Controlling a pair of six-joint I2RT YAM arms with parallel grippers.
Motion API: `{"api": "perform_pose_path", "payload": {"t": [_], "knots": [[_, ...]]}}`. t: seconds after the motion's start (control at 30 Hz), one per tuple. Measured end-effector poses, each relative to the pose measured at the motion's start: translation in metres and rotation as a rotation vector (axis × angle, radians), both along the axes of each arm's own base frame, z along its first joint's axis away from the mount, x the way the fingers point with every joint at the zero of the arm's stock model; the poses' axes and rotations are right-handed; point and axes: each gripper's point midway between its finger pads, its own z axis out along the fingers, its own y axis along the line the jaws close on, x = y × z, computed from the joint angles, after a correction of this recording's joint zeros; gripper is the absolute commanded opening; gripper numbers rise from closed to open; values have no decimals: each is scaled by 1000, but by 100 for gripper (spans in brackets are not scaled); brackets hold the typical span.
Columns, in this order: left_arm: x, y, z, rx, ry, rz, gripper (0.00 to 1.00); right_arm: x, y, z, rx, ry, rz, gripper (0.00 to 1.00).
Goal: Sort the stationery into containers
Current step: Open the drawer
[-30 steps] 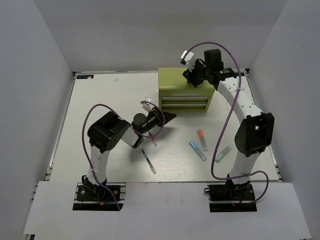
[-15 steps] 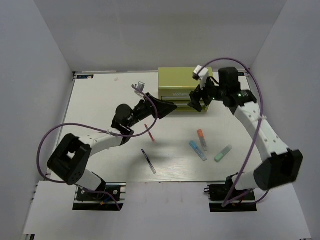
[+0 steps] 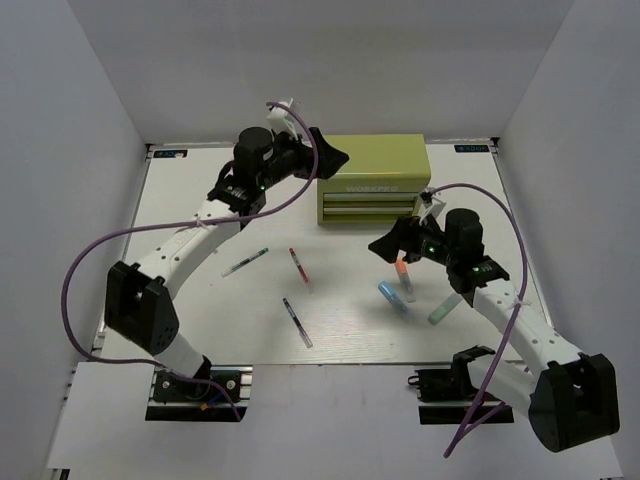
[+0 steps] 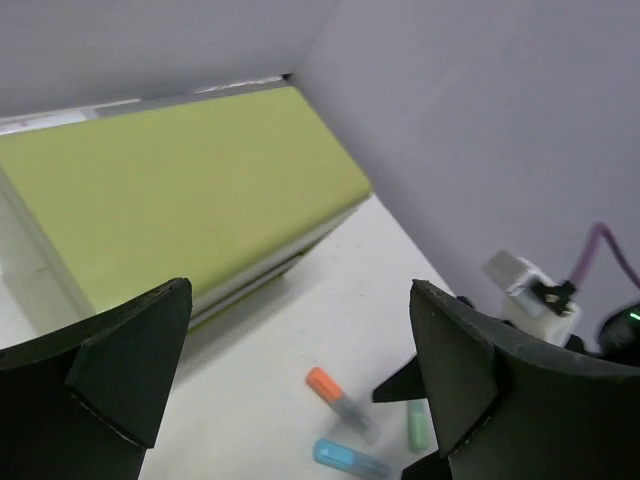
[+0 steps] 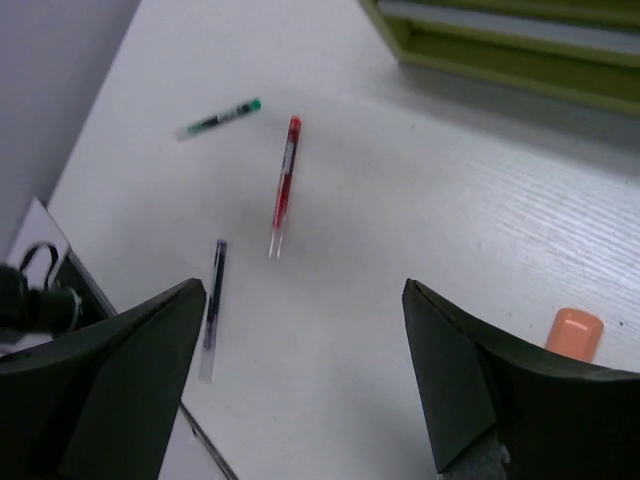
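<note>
The left end effector [image 3: 330,155] is held over the left end of the chest [image 3: 375,165], its jaws wide apart and nothing between them; in the left wrist view the same end effector [image 4: 300,290] is seen looking down on the chest's [image 4: 190,190] flat lid. The right end effector [image 3: 392,240] is held above the bench [image 3: 200,200] in front of the chest, its jaws also spread and nothing gripped, as the right wrist view [image 5: 305,290] confirms.

The chest is set at the far side of the bench, right of the middle, and its two drawers appear closed.

All the visible stationery lies on the bench. In front of the chest, an orange marker [image 3: 404,278] and a blue marker [image 3: 394,298] lie close together under the right arm, with a green stick [image 3: 446,306] just to their right. Further left, three pens are spread apart: a green-tipped pen [image 3: 245,262], a red pen [image 3: 298,268] and, nearest the arms, a purple pen [image 3: 297,322].
</note>
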Motion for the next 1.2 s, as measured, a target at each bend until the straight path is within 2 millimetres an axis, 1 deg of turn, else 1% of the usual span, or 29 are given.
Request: {"api": "perform_pose_path", "payload": {"t": [0.07, 0.1, 0.17, 0.23, 0.33, 0.4, 0.47, 0.57, 0.63, 0.67, 0.7, 0.77, 0.9, 1.03, 1.1, 1.2], "knots": [[17, 1, -6, 32, 17, 16, 99, 11, -2, 4, 36, 5, -63, 77], [24, 2, -12, 46, 29, 21, 98, 17, -3, 7, 56, -1, -95, 72], [37, 2, -26, 73, 60, 27, 98, 28, -6, 10, 94, -5, -156, 68], [45, 3, -45, 101, 101, 29, 97, 37, -8, 9, 140, 5, -212, 67], [53, 5, -65, 129, 149, 25, 97, 41, -12, -7, 186, 65, -270, 67], [53, 6, -73, 139, 169, 17, 97, 41, -14, -20, 222, 116, -308, 70], [54, 7, -74, 140, 175, 11, 97, 41, -16, -34, 245, 162, -339, 75], [54, 7, -67, 133, 164, -2, 96, 42, -19, -46, 270, 187, -364, 75], [56, 5, -59, 126, 149, -9, 96, 46, -21, -43, 283, 158, -364, 71], [58, 4, -55, 122, 138, -13, 96, 49, -21, -39, 289, 132, -361, 63], [59, 3, -53, 119, 131, -14, 96, 51, -21, -35, 285, 92, -347, 61], [62, 0, -51, 115, 123, -21, 96, 53, -19, -24, 279, 12, -311, 61], [63, -3, -58, 120, 137, -38, 96, 48, -12, -11, 241, -132, -197, 75], [64, -4, -65, 124, 148, -45, 96, 36, -1, -2, 184, -279, -37, 80], [63, -5, -65, 124, 149, -51, 96, 32, 3, -2, 181, -300, 10, 82], [61, -6, -64, 122, 150, -62, 96, 31, 5, -8, 197, -256, 20, 88]]}}
